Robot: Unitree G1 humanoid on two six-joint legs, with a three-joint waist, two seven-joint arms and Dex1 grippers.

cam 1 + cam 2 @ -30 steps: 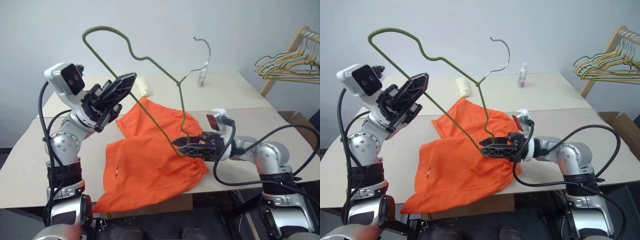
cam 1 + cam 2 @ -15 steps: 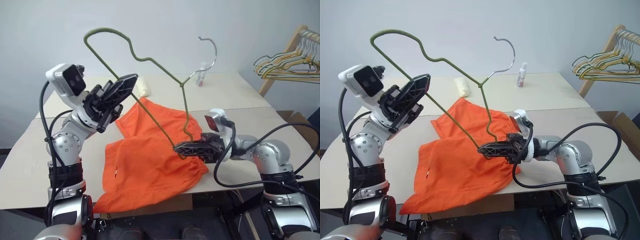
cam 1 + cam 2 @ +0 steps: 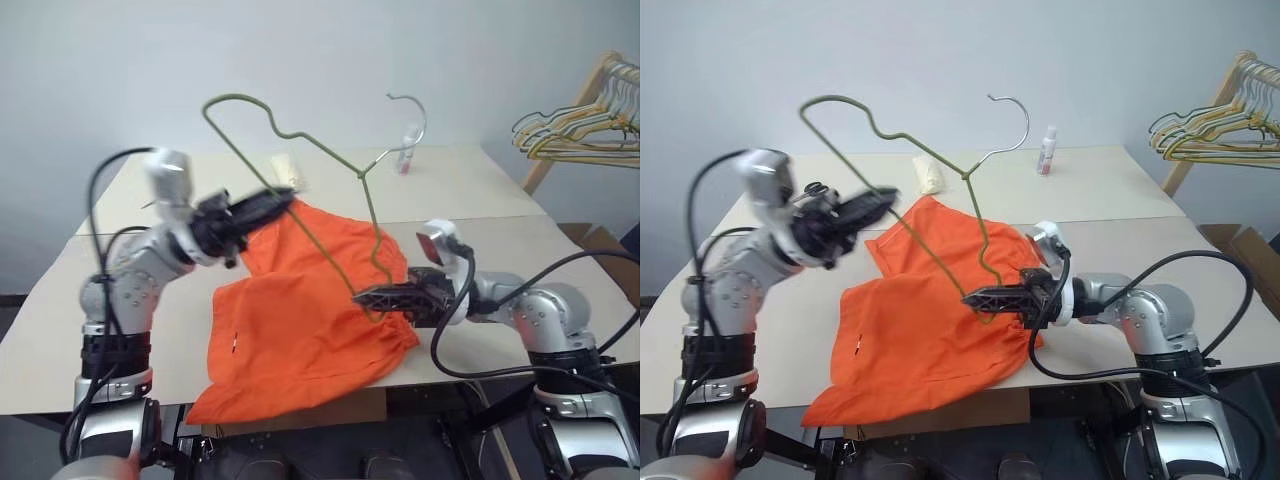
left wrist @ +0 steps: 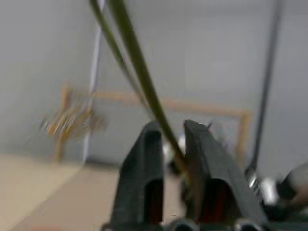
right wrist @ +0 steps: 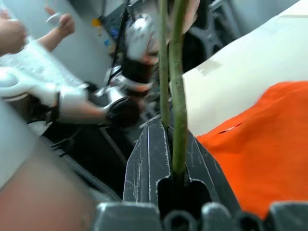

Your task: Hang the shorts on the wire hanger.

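The left gripper (image 3: 880, 203) has its fingers slightly apart around the long wire of the one olive-gold wire hanger (image 3: 975, 215), which stands tilted above the table (image 3: 1080, 180). Under it lie the single bright orange shorts (image 3: 930, 310), spread flat and crumpled. The right gripper (image 3: 975, 297) is pinched tight on the hanger's lower corner, just above the shorts.

From my feed the bright orange cloth shorts (image 3: 300, 310) look soft and matt, the thin olive-gold wire hanger (image 3: 330, 165) dull-coated, its metal hook bare and shiny.
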